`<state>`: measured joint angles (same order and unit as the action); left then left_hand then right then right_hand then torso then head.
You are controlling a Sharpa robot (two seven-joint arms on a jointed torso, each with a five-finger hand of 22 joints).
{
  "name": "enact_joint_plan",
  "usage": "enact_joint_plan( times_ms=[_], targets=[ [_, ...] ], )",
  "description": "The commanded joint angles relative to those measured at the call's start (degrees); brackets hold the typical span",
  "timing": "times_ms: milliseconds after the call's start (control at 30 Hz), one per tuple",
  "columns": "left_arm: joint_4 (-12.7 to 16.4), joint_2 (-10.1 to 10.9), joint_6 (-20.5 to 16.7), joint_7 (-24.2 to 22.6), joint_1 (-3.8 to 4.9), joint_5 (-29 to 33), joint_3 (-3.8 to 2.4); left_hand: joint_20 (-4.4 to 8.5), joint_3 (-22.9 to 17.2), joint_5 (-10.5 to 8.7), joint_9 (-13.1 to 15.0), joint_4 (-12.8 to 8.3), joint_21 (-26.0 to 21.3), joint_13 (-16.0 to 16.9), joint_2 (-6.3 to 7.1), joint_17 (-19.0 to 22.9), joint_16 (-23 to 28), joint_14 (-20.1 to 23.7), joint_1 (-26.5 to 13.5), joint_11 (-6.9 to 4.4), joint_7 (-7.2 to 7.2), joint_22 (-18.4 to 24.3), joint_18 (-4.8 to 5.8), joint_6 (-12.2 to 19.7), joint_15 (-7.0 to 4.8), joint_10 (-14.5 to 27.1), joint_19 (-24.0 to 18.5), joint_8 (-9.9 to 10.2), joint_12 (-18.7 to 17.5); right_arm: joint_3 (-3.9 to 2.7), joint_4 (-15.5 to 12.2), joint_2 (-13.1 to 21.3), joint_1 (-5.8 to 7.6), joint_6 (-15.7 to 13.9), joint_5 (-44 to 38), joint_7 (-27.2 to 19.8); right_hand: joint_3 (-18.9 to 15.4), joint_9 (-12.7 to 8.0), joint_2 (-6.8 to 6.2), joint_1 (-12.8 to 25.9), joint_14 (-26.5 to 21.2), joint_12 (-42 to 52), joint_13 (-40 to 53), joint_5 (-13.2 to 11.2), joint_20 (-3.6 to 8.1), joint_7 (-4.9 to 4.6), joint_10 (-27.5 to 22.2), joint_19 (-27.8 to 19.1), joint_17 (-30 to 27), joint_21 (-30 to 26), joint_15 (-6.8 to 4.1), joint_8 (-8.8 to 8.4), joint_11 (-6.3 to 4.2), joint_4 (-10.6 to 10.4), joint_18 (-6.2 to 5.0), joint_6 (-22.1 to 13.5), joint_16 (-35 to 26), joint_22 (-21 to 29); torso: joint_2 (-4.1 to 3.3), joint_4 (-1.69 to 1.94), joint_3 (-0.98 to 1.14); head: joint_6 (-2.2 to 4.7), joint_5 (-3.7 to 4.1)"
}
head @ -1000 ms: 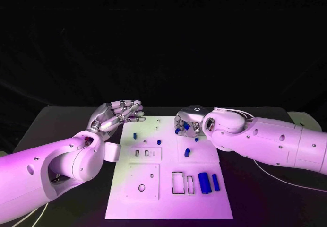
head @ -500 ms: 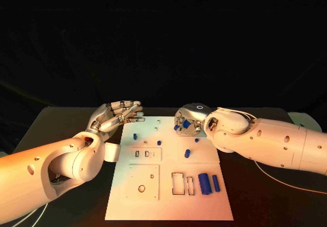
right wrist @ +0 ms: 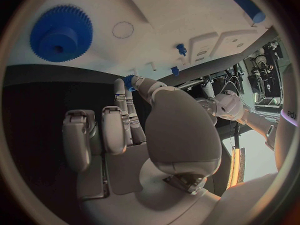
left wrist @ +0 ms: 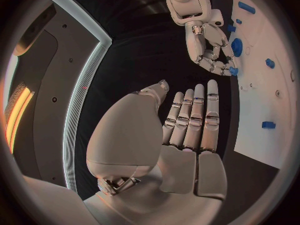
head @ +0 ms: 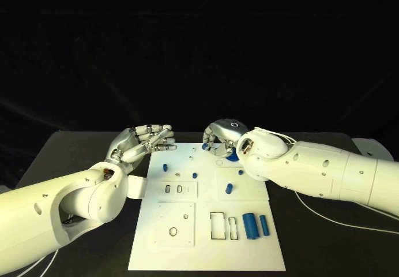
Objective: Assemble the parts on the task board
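The black table (head: 75, 156) runs across the lower half of the head view, and its far corners fade into the dark. The white rectangular task board (head: 208, 254) lies at its middle, long side running from the bottom of the frame toward the centre. My right forearm hides the board's upper right corner.

My left hand (head: 143, 143) hovers left of centre, just off the board's upper left corner. Its palm is turned sideways and its fingers are straight and side by side, with nothing in them. The left wrist view shows the same flat hand (left wrist: 187, 135).

My right hand (head: 220, 138) sits at the centre of the frame, over the board's top edge, knuckles toward the camera, and the head view shows a small blue piece at its fingertips. The left wrist view shows its fingertips drawn together on a small blue piece (left wrist: 232, 71). The right wrist view shows that piece (right wrist: 129, 81) between thumb tip and fingertip. It is too small and too covered for me to tell its shape or which way its long axis runs.

A round blue toothed gear (right wrist: 60, 33) lies flat on the board near that hand. In the head view it is mostly under my wrist, with only a blue sliver (head: 232, 154) visible.

Two dark blue cylinders (head: 248, 224) (head: 263, 225) lie side by side at the board's lower right. Their long axes point toward the top of the frame, and the left one is thicker. A short blue peg (head: 229, 187) sits right of the board's middle. Smaller blue bits (head: 195, 173) (head: 165, 167) are above and left of it, too small to read.
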<state>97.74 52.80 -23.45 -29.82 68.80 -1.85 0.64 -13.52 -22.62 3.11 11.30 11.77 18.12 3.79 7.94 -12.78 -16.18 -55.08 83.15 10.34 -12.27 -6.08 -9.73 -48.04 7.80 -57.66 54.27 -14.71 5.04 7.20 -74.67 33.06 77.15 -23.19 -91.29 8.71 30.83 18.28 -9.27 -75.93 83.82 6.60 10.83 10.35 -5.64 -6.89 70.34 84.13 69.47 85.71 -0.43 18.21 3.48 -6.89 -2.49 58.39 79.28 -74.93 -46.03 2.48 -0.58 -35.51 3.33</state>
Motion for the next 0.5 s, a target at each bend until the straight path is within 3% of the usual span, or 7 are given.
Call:
enact_joint_plan(
  times_ms=[33, 267, 367, 500],
  targets=[
    [0.02, -0.31, 0.94, -0.15, 0.07, -0.24, -0.05, 0.08, -0.35, -0.01, -0.06, -0.04, 0.35, -0.07, 0.36, -0.09, 0.34, 0.07, -0.24, 0.19, -1.24, -0.04, -0.74, -0.12, 0.12, -0.11, 0.30, 0.22, -0.39, -0.01, 1.09, -1.25, -0.18, -1.62, 0.42, 0.46, -0.06, 2.19, -0.28, 0.40, 2.41, -0.06, 0.14, -0.18, 0.38, -0.05, 0.04, 1.94, -0.03, 0.07, -0.40, 0.79, 0.05, 0.02, 0.88, -0.32, 0.26, -7.99, -0.09, 0.15, -0.01, 0.10, 0.00],
    [-0.03, -0.38, 0.95, 0.00, 0.08, -0.24, -0.06, 0.08, -0.35, -0.01, -0.06, -0.04, 0.35, -0.07, 0.36, -0.09, 0.34, 0.07, -0.24, 0.19, -1.24, -0.04, -0.74, -0.12, 0.12, -0.11, 0.30, 0.22, -0.39, 0.07, 2.76, -3.00, -0.42, -1.20, 0.37, 0.49, -0.06, 2.34, -0.40, 0.38, 2.40, -0.10, 0.23, -0.58, 0.37, -0.07, -0.03, 1.90, -0.08, 0.04, -0.39, 0.85, 0.06, 0.12, 0.86, -0.44, 0.27, -7.96, -0.18, 0.31, -0.18, 0.21, 0.20],
    [0.02, -0.35, 0.92, 0.01, 0.09, -0.24, -0.06, 0.08, -0.35, -0.01, -0.06, -0.04, 0.35, -0.07, 0.36, -0.09, 0.34, 0.07, -0.24, 0.19, -1.24, -0.04, -0.74, -0.12, 0.12, -0.11, 0.30, 0.22, -0.39, 0.09, 3.10, -3.48, -0.47, -1.14, 0.36, 0.49, -0.09, 2.38, -0.47, 0.41, 2.41, -0.11, 0.25, -0.68, 0.37, -0.08, -0.05, 1.94, -0.05, 0.10, -0.38, 0.85, 0.08, 0.14, 0.88, -0.48, 0.29, -8.05, -0.31, 0.13, -0.09, 0.26, 0.01],
    [-0.10, -0.46, 0.91, 0.07, 0.09, -0.24, -0.06, 0.08, -0.35, -0.01, -0.06, -0.04, 0.35, -0.07, 0.36, -0.09, 0.34, 0.07, -0.24, 0.19, -1.24, -0.04, -0.74, -0.12, 0.12, -0.11, 0.30, 0.22, -0.39, 0.10, 3.71, -4.17, -0.55, -0.93, 0.35, 0.57, -0.15, 2.45, -0.57, 0.58, 2.40, -0.14, 0.30, -0.81, 0.35, -0.14, -0.10, 1.89, -0.09, 0.06, -0.35, 0.86, 0.12, 0.07, 0.87, -0.58, 0.29, -7.98, -0.40, 0.17, -0.12, 0.15, 0.09]
  ],
)
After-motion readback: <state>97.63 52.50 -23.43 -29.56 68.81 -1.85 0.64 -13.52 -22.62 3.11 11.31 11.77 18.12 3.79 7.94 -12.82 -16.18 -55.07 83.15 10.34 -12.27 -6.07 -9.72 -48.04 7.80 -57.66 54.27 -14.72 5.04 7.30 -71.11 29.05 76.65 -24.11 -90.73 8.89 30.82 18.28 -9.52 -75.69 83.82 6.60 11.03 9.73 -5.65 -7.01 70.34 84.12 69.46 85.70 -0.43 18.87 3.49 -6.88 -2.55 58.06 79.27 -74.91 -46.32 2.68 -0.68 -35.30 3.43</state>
